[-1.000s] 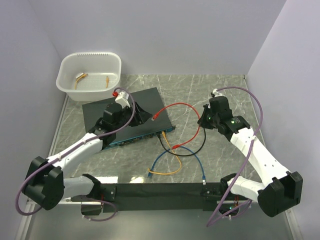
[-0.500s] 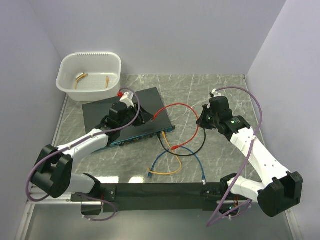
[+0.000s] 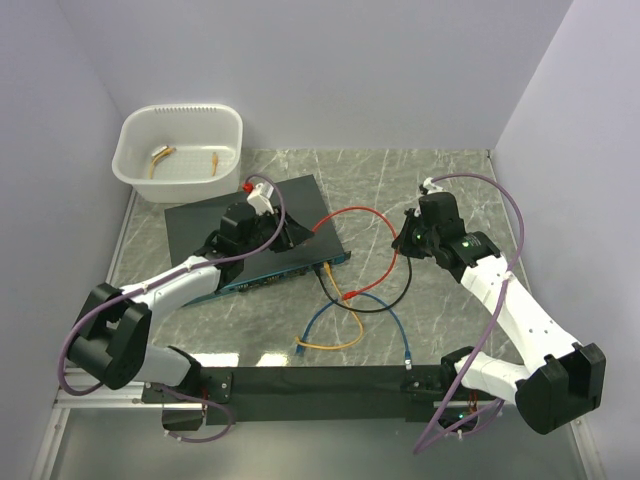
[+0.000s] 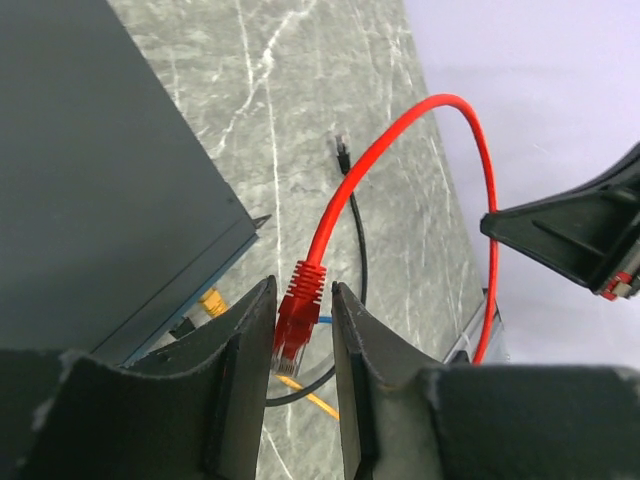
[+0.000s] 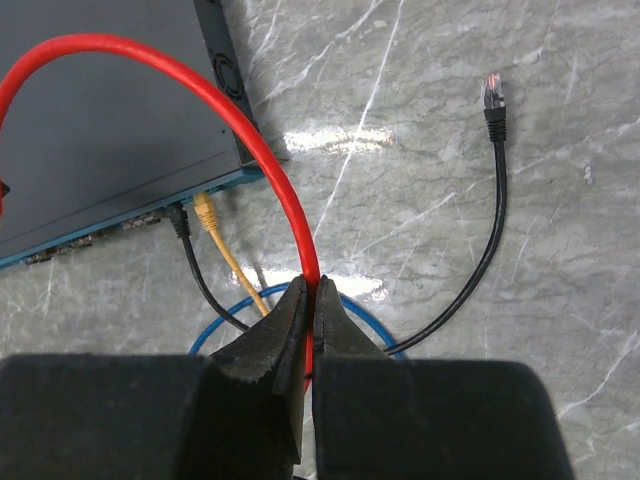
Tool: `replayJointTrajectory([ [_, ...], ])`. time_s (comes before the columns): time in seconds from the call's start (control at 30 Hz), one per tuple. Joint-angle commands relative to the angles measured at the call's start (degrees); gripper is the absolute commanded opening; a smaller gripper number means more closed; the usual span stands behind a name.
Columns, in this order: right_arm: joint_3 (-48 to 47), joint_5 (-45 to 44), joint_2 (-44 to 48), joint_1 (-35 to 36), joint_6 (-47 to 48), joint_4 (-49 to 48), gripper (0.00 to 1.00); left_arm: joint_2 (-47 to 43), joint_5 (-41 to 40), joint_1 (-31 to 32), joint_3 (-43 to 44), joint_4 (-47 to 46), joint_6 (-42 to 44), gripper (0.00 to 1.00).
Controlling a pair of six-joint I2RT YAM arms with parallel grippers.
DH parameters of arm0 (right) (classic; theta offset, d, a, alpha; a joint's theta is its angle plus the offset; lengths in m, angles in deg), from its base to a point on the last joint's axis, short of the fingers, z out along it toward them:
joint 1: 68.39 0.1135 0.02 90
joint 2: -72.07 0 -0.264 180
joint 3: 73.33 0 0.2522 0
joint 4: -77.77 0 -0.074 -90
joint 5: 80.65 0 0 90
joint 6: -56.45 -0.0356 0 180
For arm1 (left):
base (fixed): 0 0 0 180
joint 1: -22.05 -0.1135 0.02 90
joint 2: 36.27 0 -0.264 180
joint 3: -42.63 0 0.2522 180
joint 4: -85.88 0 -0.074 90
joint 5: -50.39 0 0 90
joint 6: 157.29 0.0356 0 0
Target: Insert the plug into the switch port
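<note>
The red plug (image 4: pixel 297 310) hangs in the air at the end of a red cable (image 3: pixel 360 210). My left gripper (image 4: pixel 302 285) has a finger on each side of it, narrowly open, with a thin gap still showing on the right side. In the top view the left gripper (image 3: pixel 288 236) is over the right end of the flat black switch (image 3: pixel 230 225). The row of switch ports runs along the switch's teal face (image 5: pixel 90 238); a yellow plug (image 5: pixel 205 210) and a black plug (image 5: pixel 178 218) sit in two of them. My right gripper (image 5: pixel 312 283) is shut on the red cable (image 5: pixel 250 130), further along it.
A white tub (image 3: pixel 180 108) stands at the back left. Blue (image 3: pixel 390 320) and orange (image 3: pixel 325 345) cables loop on the marble in front of the switch. A loose black plug (image 5: pixel 493 95) lies to the switch's right. Walls close in on the left, back and right.
My left gripper has slid right over the switch to the red plug, and its jaws have narrowed around it. The right arm has not moved.
</note>
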Motion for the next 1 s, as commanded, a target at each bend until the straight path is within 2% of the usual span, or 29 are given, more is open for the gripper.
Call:
replayJointTrajectory([
  [0.0, -1.01, 0.55, 1.39, 0.34, 0.09, -2.47, 0.00, -1.53, 2.77, 0.30, 0.10, -3.82, -0.81, 0.34],
  [0.2, -0.65, 0.63, 1.39, 0.25, 0.00, -2.99, 0.00, -2.93, 4.43, 0.30, -1.22, -5.06, -1.07, 0.23],
  [0.4, -0.22, 1.16, 1.21, 0.25, -0.09, -3.43, 0.00, -4.69, 5.49, 0.30, -1.66, -4.01, -0.37, 0.03],
  [0.53, -0.39, 2.47, 0.69, 0.25, 0.61, -3.44, 0.01, -7.05, 5.23, 0.30, -0.34, 0.28, 1.74, 0.00],
  [0.57, -0.57, 2.91, 0.16, 0.25, 0.88, -3.17, 0.10, -7.67, 4.88, 0.39, 0.27, 2.05, 3.57, 0.01],
  [0.6, -0.92, 3.27, -0.28, 0.51, 2.01, -2.56, 0.38, -8.46, 2.79, 0.39, 1.06, 4.24, 4.72, 0.00],
  [0.63, -2.22, 2.83, -0.72, 0.95, 2.28, -1.86, 0.52, -10.04, 1.46, 0.56, 2.98, 9.74, 6.04, 0.01],
  [0.73, -5.38, 1.16, -1.25, 3.06, 3.08, -0.01, 0.75, -12.33, -4.69, 0.83, 7.37, 18.30, 11.13, 0.00],
  [0.8, -8.20, 2.73, -0.46, 5.16, 3.34, -0.62, 0.81, -15.05, -6.98, 0.83, 10.72, 25.60, 15.69, 0.00],
  [0.97, -14.71, 13.00, -0.45, 11.32, 4.04, -5.36, 0.85, -18.57, -7.17, 1.00, 17.14, 36.85, 23.07, 0.01],
])
